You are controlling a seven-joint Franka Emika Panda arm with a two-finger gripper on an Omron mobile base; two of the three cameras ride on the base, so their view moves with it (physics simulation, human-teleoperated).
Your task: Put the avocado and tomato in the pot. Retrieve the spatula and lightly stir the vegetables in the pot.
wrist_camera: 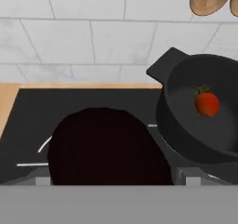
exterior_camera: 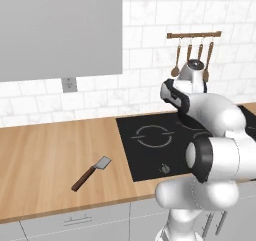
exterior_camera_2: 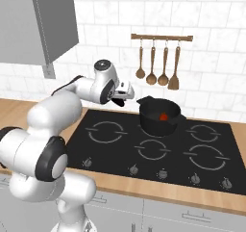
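End effector (exterior_camera_2: 126,94), seen from the right base view, hangs above the rear left of the black hob (exterior_camera_2: 115,144), its jaws spread wide and closed on the avocado (wrist_camera: 107,146). In the hand view you see the dark fruit bulking large between the two finger tips, clear of the hob surface below it.

You find the pot (exterior_camera_2: 150,121) just beside the end effector, ahead of it and a little lower, standing on a rear burner with its short handle jutting toward the hand. The tomato (exterior_camera_2: 164,116) lies inside the pot, on its floor; in the hand view it shows ahead and to the right of the held avocado.

Look to the left base view for the spatula (exterior_camera: 91,173): it lies flat on the wooden bench (exterior_camera: 45,150), well apart from the end effector, beyond the hob's left edge, blade pointing toward the hob.
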